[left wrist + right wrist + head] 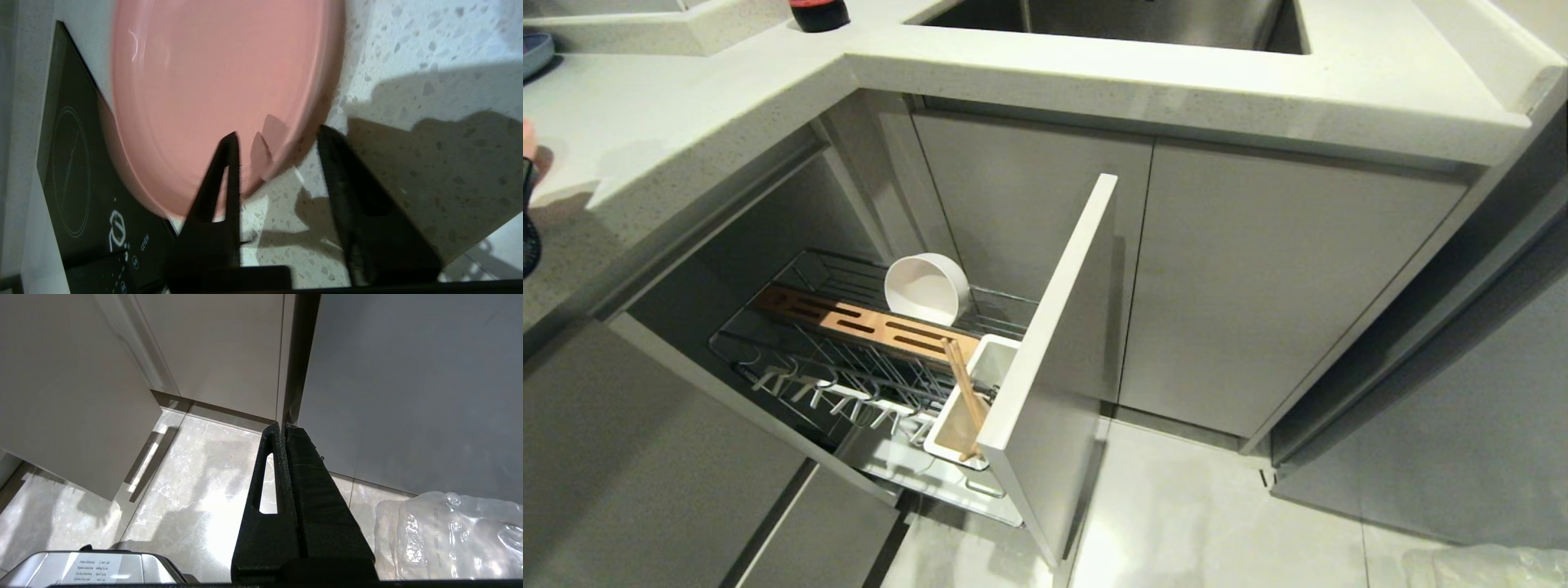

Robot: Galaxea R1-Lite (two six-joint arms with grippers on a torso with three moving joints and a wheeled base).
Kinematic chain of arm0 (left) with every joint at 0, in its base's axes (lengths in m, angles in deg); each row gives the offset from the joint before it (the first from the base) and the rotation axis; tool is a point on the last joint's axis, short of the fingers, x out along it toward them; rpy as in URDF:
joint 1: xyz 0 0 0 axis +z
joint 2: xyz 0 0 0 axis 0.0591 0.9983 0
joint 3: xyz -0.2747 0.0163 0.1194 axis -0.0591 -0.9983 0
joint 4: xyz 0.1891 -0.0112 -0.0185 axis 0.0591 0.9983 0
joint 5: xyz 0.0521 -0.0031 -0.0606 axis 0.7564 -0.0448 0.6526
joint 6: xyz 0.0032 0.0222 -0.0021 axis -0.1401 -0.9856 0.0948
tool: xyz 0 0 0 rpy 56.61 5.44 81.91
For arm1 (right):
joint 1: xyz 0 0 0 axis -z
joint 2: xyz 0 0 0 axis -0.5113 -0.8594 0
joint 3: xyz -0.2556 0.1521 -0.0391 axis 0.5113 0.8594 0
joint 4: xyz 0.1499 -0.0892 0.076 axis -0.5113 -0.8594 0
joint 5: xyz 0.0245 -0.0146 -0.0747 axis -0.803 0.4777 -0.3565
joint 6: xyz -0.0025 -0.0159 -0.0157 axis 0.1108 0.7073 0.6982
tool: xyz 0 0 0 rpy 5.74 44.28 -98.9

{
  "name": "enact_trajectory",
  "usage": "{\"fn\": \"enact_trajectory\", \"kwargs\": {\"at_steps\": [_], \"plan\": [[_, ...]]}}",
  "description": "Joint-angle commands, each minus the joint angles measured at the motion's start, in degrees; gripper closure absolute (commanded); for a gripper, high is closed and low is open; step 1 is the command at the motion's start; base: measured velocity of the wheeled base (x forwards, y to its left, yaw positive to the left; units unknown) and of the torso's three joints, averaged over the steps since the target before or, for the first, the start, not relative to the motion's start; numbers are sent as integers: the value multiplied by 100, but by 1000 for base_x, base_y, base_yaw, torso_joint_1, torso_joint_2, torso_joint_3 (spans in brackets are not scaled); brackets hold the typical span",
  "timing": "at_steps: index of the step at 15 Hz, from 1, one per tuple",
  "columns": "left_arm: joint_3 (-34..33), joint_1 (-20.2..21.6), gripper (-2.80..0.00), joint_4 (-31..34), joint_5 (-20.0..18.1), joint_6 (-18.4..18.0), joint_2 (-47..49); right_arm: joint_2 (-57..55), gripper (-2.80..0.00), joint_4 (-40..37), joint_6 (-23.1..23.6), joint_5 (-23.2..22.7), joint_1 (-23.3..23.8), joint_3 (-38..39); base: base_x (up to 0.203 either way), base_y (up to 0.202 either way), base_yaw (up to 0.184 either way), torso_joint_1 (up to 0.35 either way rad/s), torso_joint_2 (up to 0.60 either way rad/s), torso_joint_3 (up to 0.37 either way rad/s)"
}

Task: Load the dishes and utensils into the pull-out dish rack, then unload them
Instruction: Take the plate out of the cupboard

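Rack (866, 351) pulled out: bowl (927, 287) on edge at its 12 o'clock, chopsticks (964, 392) in cup (972, 400) at 4 o'clock. Plate (220, 94) lies on desk (429, 41), partly over cooktop (77, 175); left claw (278, 139) parted astride its rim, gripping nothing. Right claw (283, 426) closed, empty, over floor. Spoon unseen. Cooktop print illegible.

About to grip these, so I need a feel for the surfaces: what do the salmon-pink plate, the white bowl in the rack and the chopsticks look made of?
Salmon-pink plate: probably glazed ceramic or melamine; it shows glossy highlights. Round white bowl: smooth, satin, ceramic or plastic, cannot tell. Long thin chopsticks: pale wood or bamboo, matte, tan.
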Motion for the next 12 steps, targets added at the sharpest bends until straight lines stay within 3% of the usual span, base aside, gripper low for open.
{"fn": "enact_trajectory", "kwargs": {"at_steps": [1, 10, 11, 12], "plan": [[-7, -5, -280, 51, 20, -3, -25, 4, 0, 1, 2, -2, -2, 1, 0, 0, 0, 0, 0, 0], [-77, -111, -280, -317, 32, -1, -1049, 4, 0, 1, 2, -2, -2, 1, 0, 0, 0, 0, 0, 0], [-125, -138, 0, -313, 30, -2, -1247, 4, 0, 1, 2, -2, -2, 1, 0, 0, 0, 0, 0, 0], [-191, -166, 0, -306, 25, 6, -1458, 4, 0, 1, 2, -2, -2, 1, 0, 0, 0, 0, 0, 0]]}}
